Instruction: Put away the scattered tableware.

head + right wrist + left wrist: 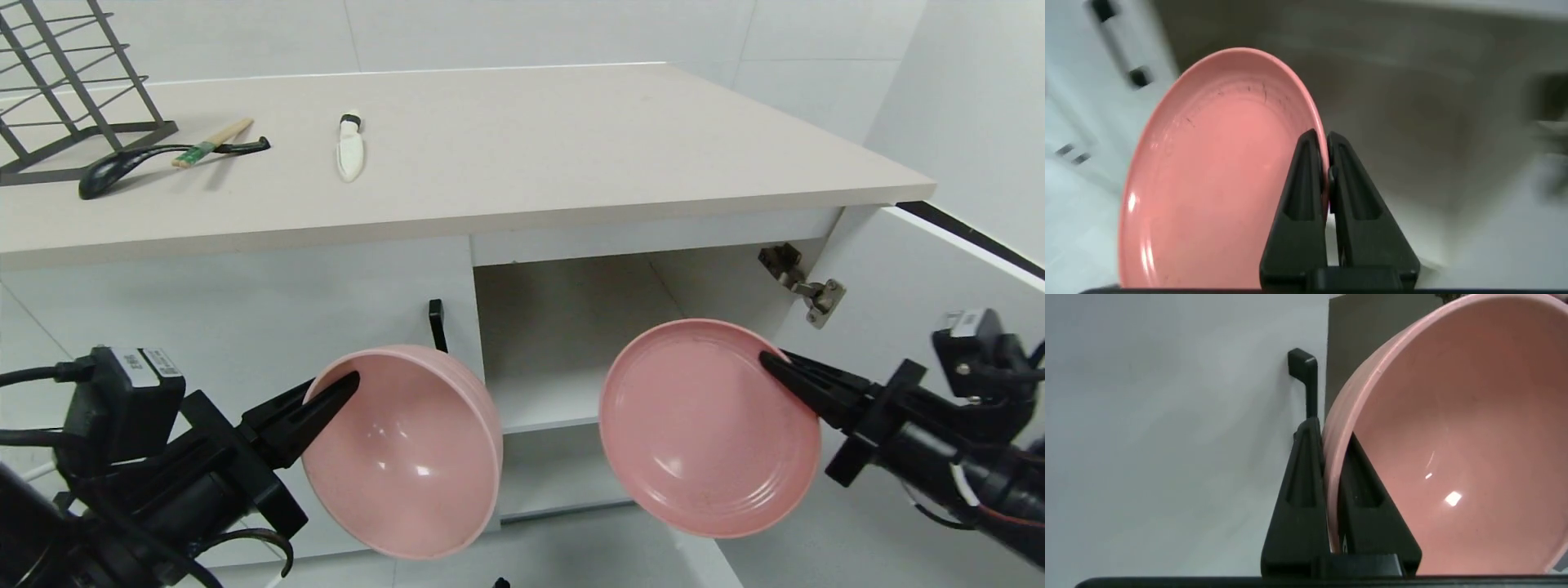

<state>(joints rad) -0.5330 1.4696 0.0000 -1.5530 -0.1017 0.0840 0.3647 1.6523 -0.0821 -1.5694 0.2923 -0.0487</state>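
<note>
Left gripper (pixel 353 380) is clamped tight on the rim of the pink bowl (pixel 408 465), held tilted just left of the open cupboard (pixel 571 327); right gripper (pixel 766 359) is likewise clamped on the rim of the pink plate (pixel 702 433), held on edge in front of the cupboard's opening. Rim grips are likely used so both pieces can be slid onto the shelf (pixel 539 404) inside, while a black ladle (pixel 102 175) and white utensil (pixel 351 151) are seen on the counter (pixel 571 139) above the cupboard.

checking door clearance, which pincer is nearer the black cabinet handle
Left. The left pincer, shut on the pink bowl, sits just below the black handle; the right pincer, holding the pink plate, is across the open cabinet.
</note>
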